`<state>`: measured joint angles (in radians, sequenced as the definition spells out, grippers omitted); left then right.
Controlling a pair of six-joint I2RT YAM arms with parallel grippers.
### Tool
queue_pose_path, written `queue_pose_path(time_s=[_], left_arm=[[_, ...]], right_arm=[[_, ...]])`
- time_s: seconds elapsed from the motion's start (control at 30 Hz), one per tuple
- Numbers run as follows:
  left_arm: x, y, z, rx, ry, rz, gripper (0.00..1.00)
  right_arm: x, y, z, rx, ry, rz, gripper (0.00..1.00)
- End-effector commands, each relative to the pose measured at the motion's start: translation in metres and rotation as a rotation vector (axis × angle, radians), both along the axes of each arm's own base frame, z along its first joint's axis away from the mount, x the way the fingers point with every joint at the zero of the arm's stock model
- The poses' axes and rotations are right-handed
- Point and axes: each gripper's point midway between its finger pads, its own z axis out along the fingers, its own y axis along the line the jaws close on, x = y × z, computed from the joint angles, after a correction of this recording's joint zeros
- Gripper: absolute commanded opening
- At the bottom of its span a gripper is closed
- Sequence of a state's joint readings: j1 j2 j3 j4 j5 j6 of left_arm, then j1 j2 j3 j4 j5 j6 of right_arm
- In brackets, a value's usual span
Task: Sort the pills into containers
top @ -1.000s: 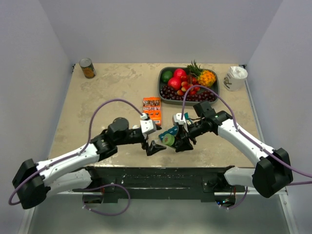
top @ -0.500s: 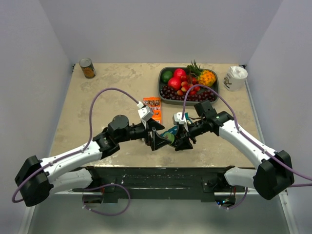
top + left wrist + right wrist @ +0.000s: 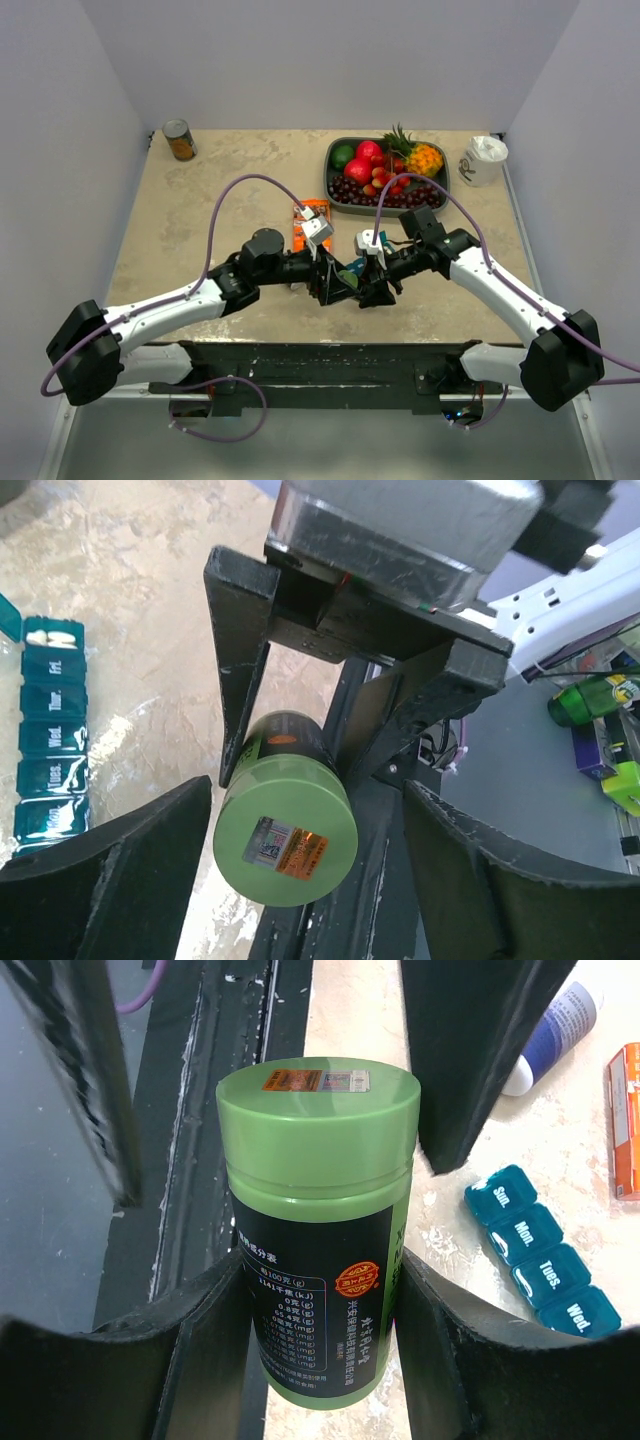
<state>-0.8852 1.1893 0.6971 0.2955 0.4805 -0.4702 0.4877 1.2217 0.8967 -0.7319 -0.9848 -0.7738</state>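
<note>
— So, what is the right gripper (image 3: 320,1270) doing at this moment?

— It is clamped on the body of a green-capped bottle (image 3: 318,1230). Its two fingers (image 3: 215,1360) press on the black label, one from each side. The green cap points away from the wrist, toward the other arm.

— And the left gripper (image 3: 308,785)?

— Its jaws stand apart, one on each side of the cap. In the left wrist view, the finger on the left of the picture is very close to the rim of the cap, and I cannot tell if it touches. The other finger is clearly apart from it. So it has no grip on the cap.

— Where is the pill-organizer strip (image 3: 540,1250)?

— It lies flat on the table (image 3: 220,200), just beside the bottle, under the place where the two grippers meet. From above it is almost fully hidden by them. The right wrist view shows the compartments Sun., Mon., Tues. and Wed. with their lids down. The left wrist view shows the row up to Fri. The compartment after that one has its lid up, and white pills (image 3: 50,638) lie inside.

— What else is on the table?

— An orange box (image 3: 312,222) lies near the strip, partly covered by the left wrist in the top view. A white tube with a blue label (image 3: 555,1030) lies near this box. A grey fruit tray (image 3: 330,180) stands further back on the right. A can (image 3: 179,140) stands upright in the far left corner, well apart from everything.
</note>
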Motion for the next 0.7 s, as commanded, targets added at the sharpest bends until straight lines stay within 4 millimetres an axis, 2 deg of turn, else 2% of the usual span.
queue_pose_path(time_s=[0.0, 0.07, 0.17, 0.2, 0.23, 0.3, 0.33, 0.4, 0.43, 0.47, 0.53, 0.57, 0.6, 0.63, 0.67], left_arm=[[0.003, -0.008, 0.012, 0.002, -0.029, -0.010, 0.75], [0.004, -0.010, 0.012, 0.015, -0.038, -0.013, 0.69], [0.001, -0.012, 0.012, 0.021, -0.040, -0.044, 0.27], [-0.002, -0.013, 0.014, 0.014, -0.043, -0.061, 0.08], [-0.004, -0.013, 0.015, 0.011, -0.036, -0.069, 0.00], [-0.003, -0.011, 0.015, 0.019, -0.032, -0.059, 0.00], [-0.002, -0.010, 0.015, 0.024, -0.030, -0.051, 0.00], [0.002, -0.004, 0.010, 0.060, -0.022, -0.014, 0.00], [0.004, -0.001, 0.012, 0.065, -0.028, 0.002, 0.00], [0.005, 0.004, 0.007, 0.091, -0.014, 0.020, 0.00], [0.015, 0.017, 0.010, 0.106, -0.021, 0.086, 0.00], [0.018, 0.026, 0.004, 0.142, -0.001, 0.122, 0.00], [0.032, 0.041, -0.001, 0.174, 0.005, 0.200, 0.00], [0.038, 0.053, 0.008, 0.168, -0.007, 0.250, 0.00], [0.044, 0.068, 0.002, 0.207, 0.012, 0.304, 0.00]], right_arm=[[0.004, 0.003, 0.010, 0.037, -0.033, -0.002, 0.00], [0.003, 0.004, 0.010, 0.036, -0.030, -0.001, 0.00], [0.004, 0.004, 0.009, 0.035, -0.031, -0.004, 0.01], [0.004, 0.003, 0.009, 0.032, -0.030, -0.008, 0.07], [0.005, 0.003, 0.008, 0.030, -0.032, -0.013, 0.14], [0.006, 0.003, 0.006, 0.021, -0.032, -0.023, 0.31], [0.008, 0.002, 0.007, 0.020, -0.039, -0.029, 0.51], [0.011, 0.002, 0.007, 0.015, -0.049, -0.040, 0.73], [0.011, 0.002, 0.008, 0.014, -0.058, -0.045, 0.89], [0.015, 0.001, 0.008, 0.006, -0.071, -0.059, 0.96], [0.020, -0.001, 0.010, 0.000, -0.081, -0.091, 0.99], [0.026, -0.004, 0.011, 0.001, -0.092, -0.116, 0.99], [0.030, -0.007, 0.012, -0.003, -0.094, -0.138, 0.99], [0.033, -0.010, 0.013, -0.002, -0.098, -0.154, 0.99], [0.041, -0.017, 0.014, 0.000, -0.109, -0.191, 0.99]])
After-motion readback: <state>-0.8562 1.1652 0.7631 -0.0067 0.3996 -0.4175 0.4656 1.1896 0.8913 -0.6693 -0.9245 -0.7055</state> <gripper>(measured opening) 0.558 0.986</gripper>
